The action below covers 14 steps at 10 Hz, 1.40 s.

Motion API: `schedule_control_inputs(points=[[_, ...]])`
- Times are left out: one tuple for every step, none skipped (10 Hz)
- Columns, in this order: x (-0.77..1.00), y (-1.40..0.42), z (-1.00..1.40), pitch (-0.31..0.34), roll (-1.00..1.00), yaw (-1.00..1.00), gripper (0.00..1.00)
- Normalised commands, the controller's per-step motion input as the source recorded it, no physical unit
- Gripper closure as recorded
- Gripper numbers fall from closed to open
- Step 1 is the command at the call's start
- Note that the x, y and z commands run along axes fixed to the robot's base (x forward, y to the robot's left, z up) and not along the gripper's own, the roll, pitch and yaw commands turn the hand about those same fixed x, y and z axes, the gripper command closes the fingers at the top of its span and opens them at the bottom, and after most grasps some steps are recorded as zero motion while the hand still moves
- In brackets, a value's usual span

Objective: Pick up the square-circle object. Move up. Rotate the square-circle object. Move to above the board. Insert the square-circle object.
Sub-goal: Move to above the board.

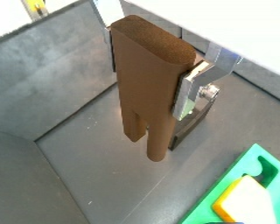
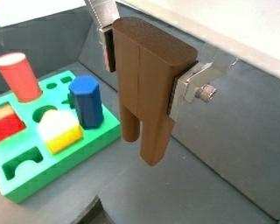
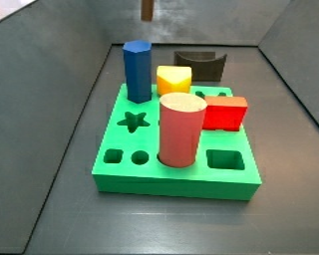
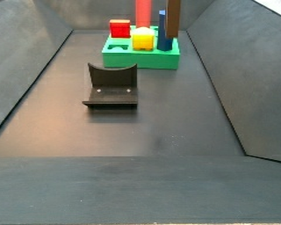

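The gripper (image 2: 150, 63) is closed on the square-circle object (image 2: 146, 92); in both wrist views a silver plate with its dark pad presses each narrow side of the brown block near its solid top, and the 2 prongs hang down, free of the floor (image 1: 95, 157); the piece is well clear of the ground, so the lift looks done, and the step in hand is most likely the rotation or the carry toward the board (image 2: 55, 162).

To do this well, I would keep the jaws firmly clamped and turn the wrist slowly, since the block is long and held only near one end, so a quick swing could lever it askew between the pads; height should be kept while travelling, because the red cylinder (image 3: 181, 129) and the blue prism (image 3: 137, 70) stand tall on the board and the hanging prongs could clip them; the prongs should be squared to the chosen holes before any descent; which cutout takes them I cannot tell from here.

As for pose, the gripper points downward with the block roughly upright; in a wrist view it hangs just beside the board's edge, not yet over it; in a side view only a brown tip (image 3: 147, 10) shows at the top edge, above and behind the board; the fixture (image 4: 111, 86) sits empty on the floor.
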Motion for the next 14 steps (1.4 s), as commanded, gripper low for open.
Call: schedule_control_inputs(points=[[0.03,-0.02,0.5,0.086,-0.07,0.03,1.0],[0.03,-0.01,0.34,0.082,-0.07,0.03,1.0],[0.08,-1.0,0.05,-0.009,0.05,1.0,1.0],[0.08,-1.0,0.02,-0.01,0.06,1.0,1.0],[0.08,-1.0,0.02,-0.012,0.06,1.0,1.0],[0.08,-1.0,0.02,-0.009,0.06,1.0,1.0],[0.08,-1.0,0.02,-0.006,0.06,1.0,1.0],[0.09,-1.0,0.02,0.0,0.07,1.0,1.0],[0.11,-1.0,0.02,0.005,0.07,1.0,1.0],[0.12,-1.0,0.02,0.009,0.07,1.0,1.0],[0.14,-1.0,0.02,0.015,0.08,1.0,1.0],[0.17,-1.0,0.02,0.021,0.08,1.0,1.0],[0.15,-0.75,0.01,0.027,0.09,1.0,1.0],[0.14,-0.56,0.0,0.031,0.1,1.0,1.0]])
